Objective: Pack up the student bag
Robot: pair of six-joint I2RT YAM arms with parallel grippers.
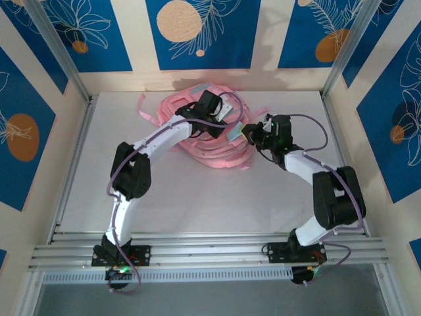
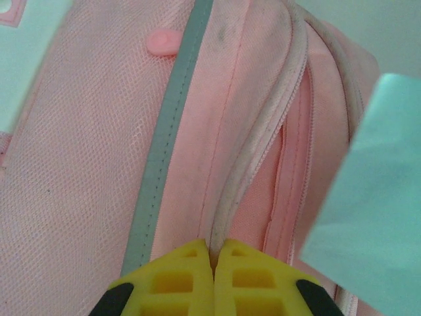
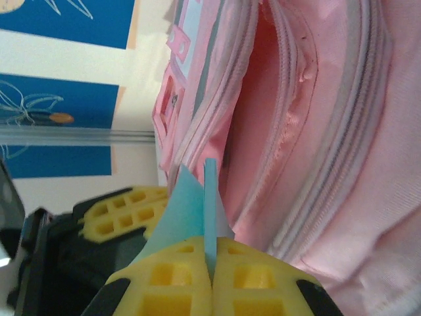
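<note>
The student bag (image 1: 204, 150) lies pink and rumpled at the back middle of the table. My left gripper (image 1: 220, 118) rests on top of it, shut on the white zip edge (image 2: 230, 197) of an open pocket (image 2: 289, 178). My right gripper (image 1: 250, 134) hovers at the bag's right side, shut on a thin pale teal booklet (image 1: 235, 131). In the right wrist view the booklet (image 3: 191, 204) stands edge-on between the fingers (image 3: 210, 253), pointing at the gaping pocket (image 3: 263, 105). The same teal sheet (image 2: 375, 197) shows at the right of the left wrist view.
Loose pink straps (image 1: 141, 108) trail off the bag to the back left. Walls with blue panels and slanted metal posts (image 1: 59, 52) close in the white table (image 1: 197, 197). A metal rail (image 1: 210, 250) runs along the near edge by the arm bases.
</note>
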